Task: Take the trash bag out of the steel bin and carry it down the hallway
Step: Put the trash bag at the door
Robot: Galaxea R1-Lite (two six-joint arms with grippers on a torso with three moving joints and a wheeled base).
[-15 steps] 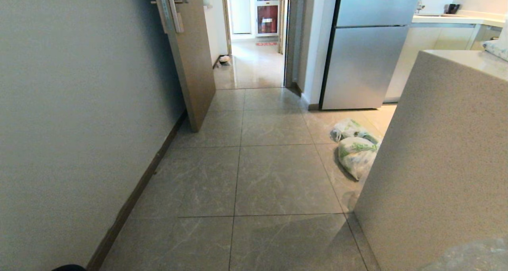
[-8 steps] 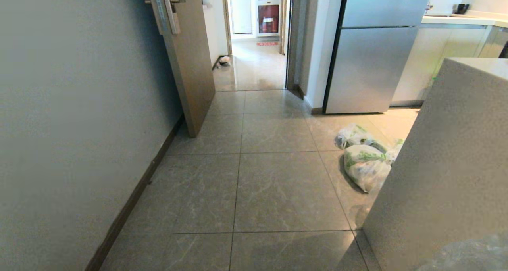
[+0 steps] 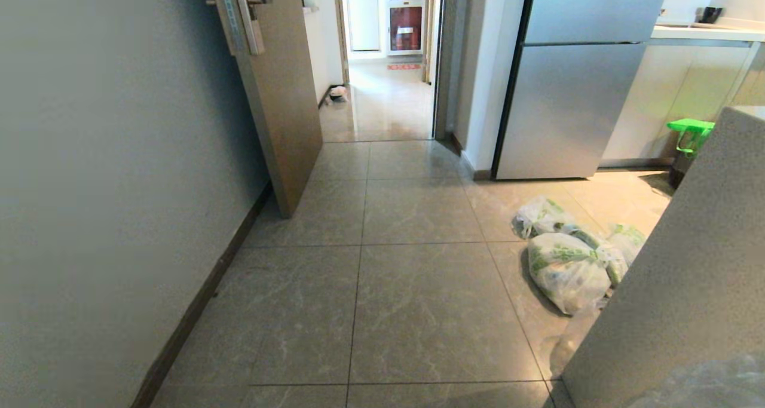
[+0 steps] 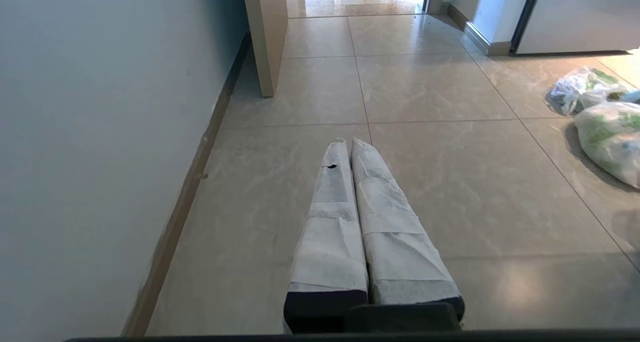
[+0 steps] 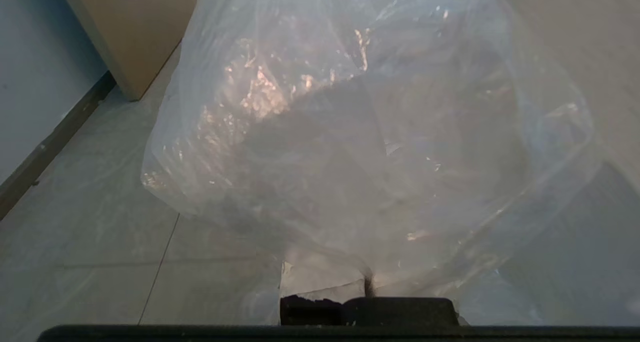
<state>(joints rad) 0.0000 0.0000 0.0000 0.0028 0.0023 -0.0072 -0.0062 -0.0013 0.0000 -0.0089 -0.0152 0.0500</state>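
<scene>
The trash bag [image 5: 360,131] is a clear, crinkled plastic bag that billows in front of my right gripper [image 5: 367,282] and fills most of the right wrist view. The right gripper is shut on the bag's gathered neck, and the plastic covers its fingers. A corner of the same bag [image 3: 711,384] shows at the bottom right of the head view. My left gripper [image 4: 348,141] is shut and holds nothing; its white-wrapped fingers [image 4: 330,192] point forward over the grey tiles of the hallway [image 3: 418,288]. The steel bin is out of view.
A plain wall [image 3: 107,187] runs along the left, with an open wooden door [image 3: 281,109] ahead of it. A doorway [image 3: 388,97] lies straight ahead. On the right are a steel fridge [image 3: 574,97], a stone counter block [image 3: 675,264], filled plastic bags [image 3: 568,270] on the floor and a green object [image 3: 690,127].
The whole head view has shifted: I have moved forward and turned a little. The counter block slid to the right, the floor bags look nearer, and the green object came into view.
</scene>
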